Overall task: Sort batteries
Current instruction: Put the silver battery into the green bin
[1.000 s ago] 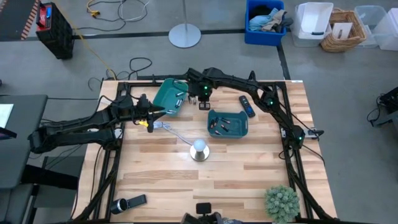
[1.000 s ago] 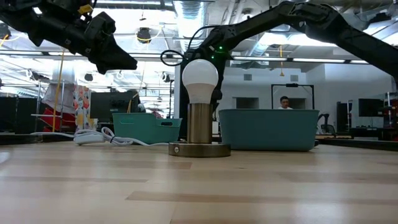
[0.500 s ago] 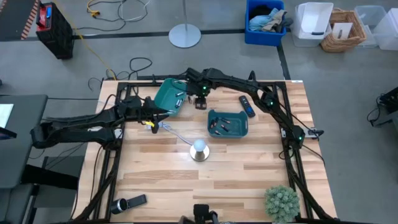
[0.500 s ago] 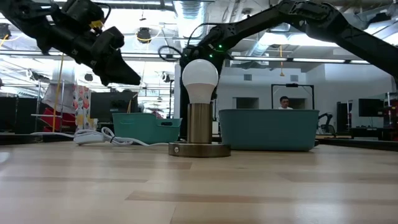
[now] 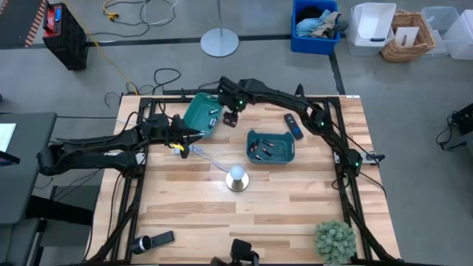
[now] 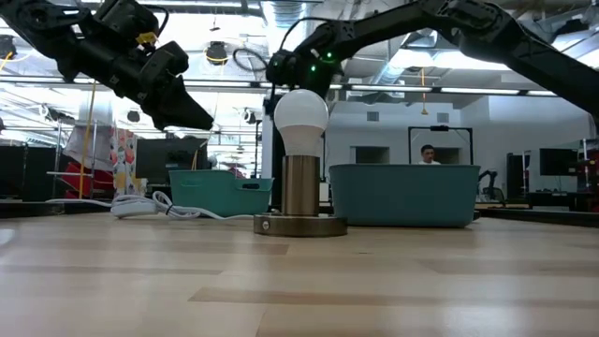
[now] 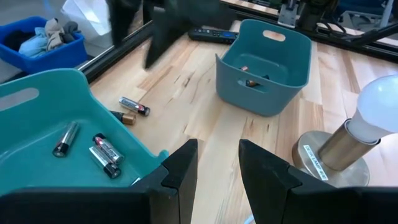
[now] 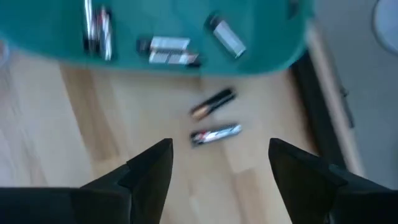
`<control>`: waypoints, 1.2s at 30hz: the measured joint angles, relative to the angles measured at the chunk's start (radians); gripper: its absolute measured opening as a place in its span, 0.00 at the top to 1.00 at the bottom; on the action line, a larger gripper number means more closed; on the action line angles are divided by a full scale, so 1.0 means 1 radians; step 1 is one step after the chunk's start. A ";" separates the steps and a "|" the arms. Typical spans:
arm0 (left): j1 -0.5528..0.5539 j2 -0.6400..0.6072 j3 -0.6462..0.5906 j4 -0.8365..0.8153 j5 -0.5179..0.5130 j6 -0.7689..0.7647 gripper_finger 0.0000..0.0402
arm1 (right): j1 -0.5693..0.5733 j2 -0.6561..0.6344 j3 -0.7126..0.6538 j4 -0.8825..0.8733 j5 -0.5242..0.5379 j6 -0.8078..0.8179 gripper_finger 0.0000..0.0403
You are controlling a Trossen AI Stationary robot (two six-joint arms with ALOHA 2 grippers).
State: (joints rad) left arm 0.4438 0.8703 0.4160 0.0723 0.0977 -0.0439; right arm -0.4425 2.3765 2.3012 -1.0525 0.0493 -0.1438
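Two batteries, one dark with a gold end and one silvery, lie on the wood just outside the left teal bin. They also show as batteries on the table. My right gripper hangs wide open above them, holding nothing. More batteries lie in the left bin, and others lie in the right teal bin. My left gripper hovers open over the left bin's near corner, with nothing between its fingers.
A lamp with a white bulb stands mid-table, and its white cord runs toward the left arm. A black remote lies by the right bin. A flashlight and a small plant sit at the near edge.
My right gripper has risen and shifted toward the left bin. My left gripper has moved down a little.
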 joint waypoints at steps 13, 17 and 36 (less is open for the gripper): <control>-0.005 0.022 0.000 -0.015 -0.002 0.036 0.72 | -0.044 -0.006 0.041 0.087 -0.001 0.084 0.46; -0.008 0.088 0.004 0.036 -0.026 0.043 0.72 | -0.048 -0.034 0.034 0.106 0.010 0.088 0.71; 0.021 0.769 0.762 -0.381 -0.094 0.506 0.69 | -0.091 -0.435 0.033 -0.016 0.062 -0.039 0.99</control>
State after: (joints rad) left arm 0.4644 1.6394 1.1779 -0.3088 0.0034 0.4626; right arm -0.5335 1.9418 2.3344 -1.0681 0.1108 -0.1824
